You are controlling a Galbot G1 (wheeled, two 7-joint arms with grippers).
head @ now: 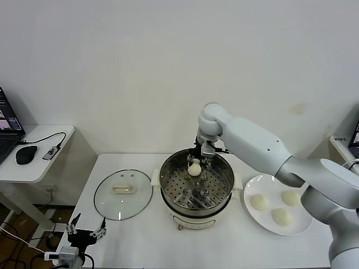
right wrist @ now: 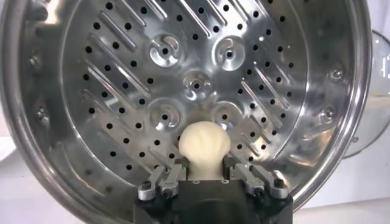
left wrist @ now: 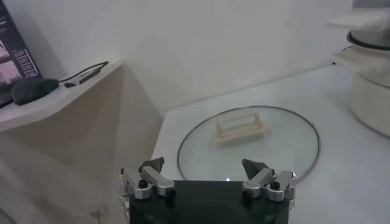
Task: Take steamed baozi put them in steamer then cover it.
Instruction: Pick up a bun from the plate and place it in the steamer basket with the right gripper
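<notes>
My right gripper [head: 196, 163] hangs over the far part of the steamer [head: 168, 182], opening around one steamed baozi [head: 194, 168] and letting go of it above the perforated tray. In the right wrist view the baozi [right wrist: 204, 146] bulges out between the fingers [right wrist: 236, 171] over the tray [right wrist: 122, 91]. Three more baozi [head: 259, 202] lie on the white plate [head: 305, 221] right of the steamer. The glass cover [head: 106, 204] with its cream handle [head: 124, 190] lies flat on the table left of the steamer. My left gripper [head: 85, 228] is open near the table's front left corner, short of the cover [left wrist: 286, 146].
A side table [head: 33, 168] at the far left holds a black mouse [head: 26, 154] and a cable. A wall stands close behind the white table [head: 213, 246]. A laptop screen edge shows at the far left.
</notes>
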